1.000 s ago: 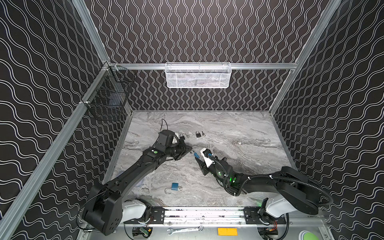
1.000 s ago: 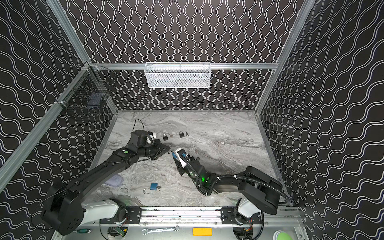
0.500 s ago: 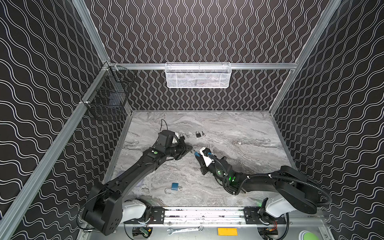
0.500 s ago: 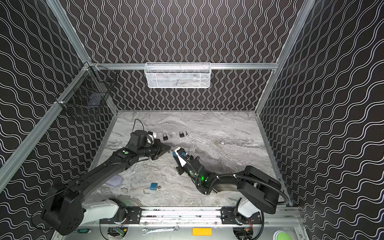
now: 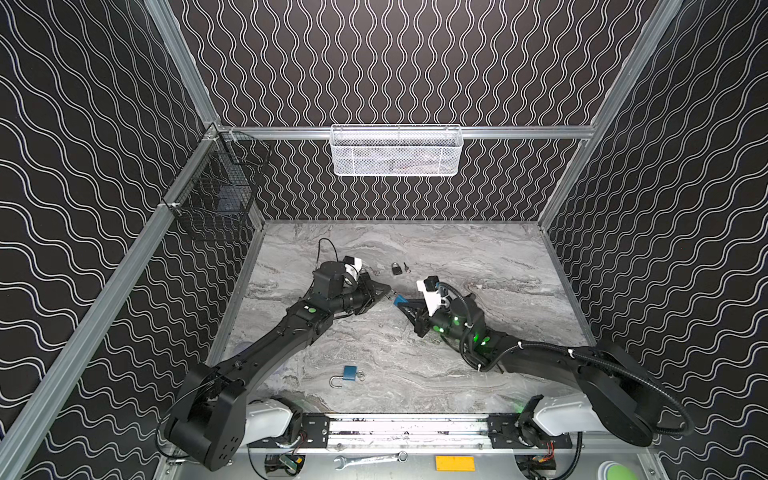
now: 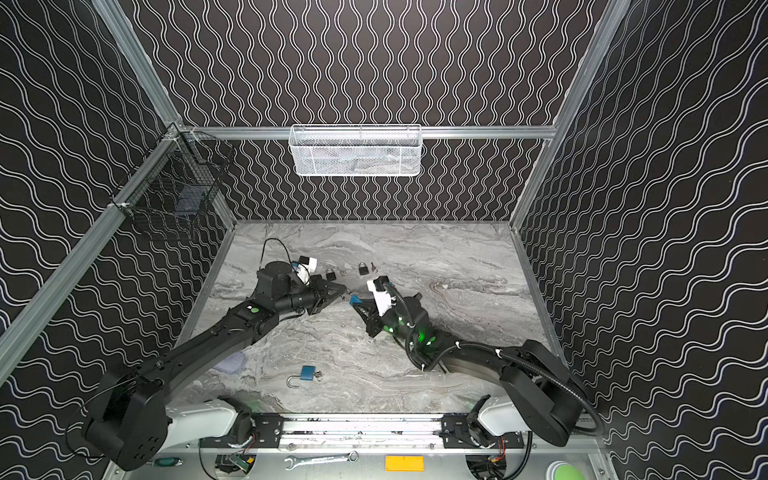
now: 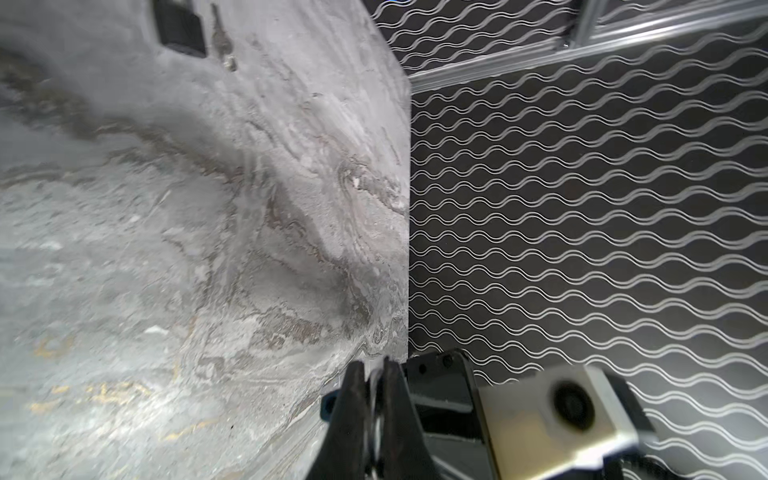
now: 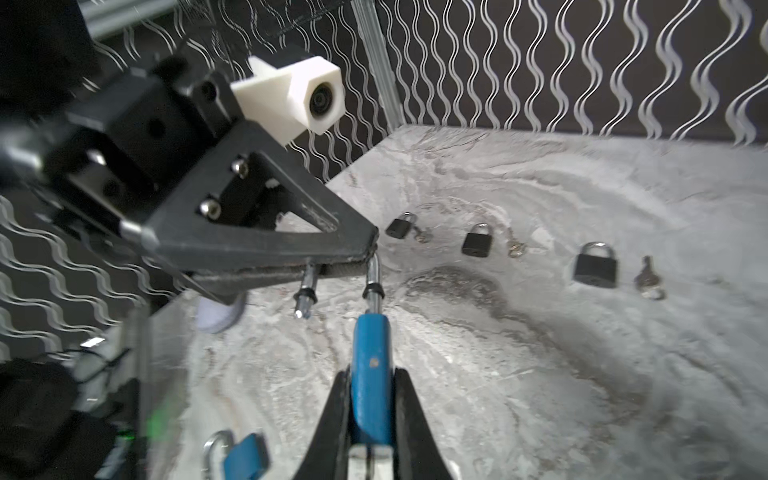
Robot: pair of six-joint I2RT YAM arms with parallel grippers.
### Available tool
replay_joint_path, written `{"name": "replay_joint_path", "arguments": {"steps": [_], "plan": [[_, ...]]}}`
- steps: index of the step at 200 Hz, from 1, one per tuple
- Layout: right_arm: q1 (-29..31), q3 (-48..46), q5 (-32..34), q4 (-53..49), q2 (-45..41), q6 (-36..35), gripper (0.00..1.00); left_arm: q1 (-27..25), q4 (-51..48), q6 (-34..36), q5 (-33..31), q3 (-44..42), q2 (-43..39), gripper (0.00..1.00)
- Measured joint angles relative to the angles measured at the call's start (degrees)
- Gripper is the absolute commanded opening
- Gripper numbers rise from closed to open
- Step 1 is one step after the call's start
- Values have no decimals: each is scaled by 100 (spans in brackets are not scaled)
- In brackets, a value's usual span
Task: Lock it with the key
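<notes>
Item: blue padlock [image 8: 370, 365], hanging above the table [image 8: 540, 374] between 2 grippers. The right gripper [image 8: 370, 376] is clamping its body; the left gripper [image 8: 371, 248] is pinching the shackle [image 8: 375, 272] bend. Long axis is running fingers-to-fingers; the free leg [image 8: 305, 291] is standing beside the body, unseated.

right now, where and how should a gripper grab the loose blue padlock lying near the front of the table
Grip the blue body from straight above: the loose blue padlock lies flat, so pinch the two narrow edges that carry neither the shackle nor the key ring. The open shackle is thin and would likely swivel.
</notes>
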Motion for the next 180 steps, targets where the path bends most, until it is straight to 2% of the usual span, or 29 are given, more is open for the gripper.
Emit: {"name": "replay_joint_path", "arguments": {"steps": [35,68,131,180], "plan": [[-393,459,-824,-721,-63,754,0,7,763,238,59,-149,111,0],[-739,629,-1606,-970,-63,1613,0,4,1405,387,144,-326,258,0],[-1244,645,-2599,-682,63,3348,0,-26,2549,455,328,-555,654,0],[-1375,621,-2874,-177,348,4319,0,-66,2861,490,282,-557,901,0]]}}
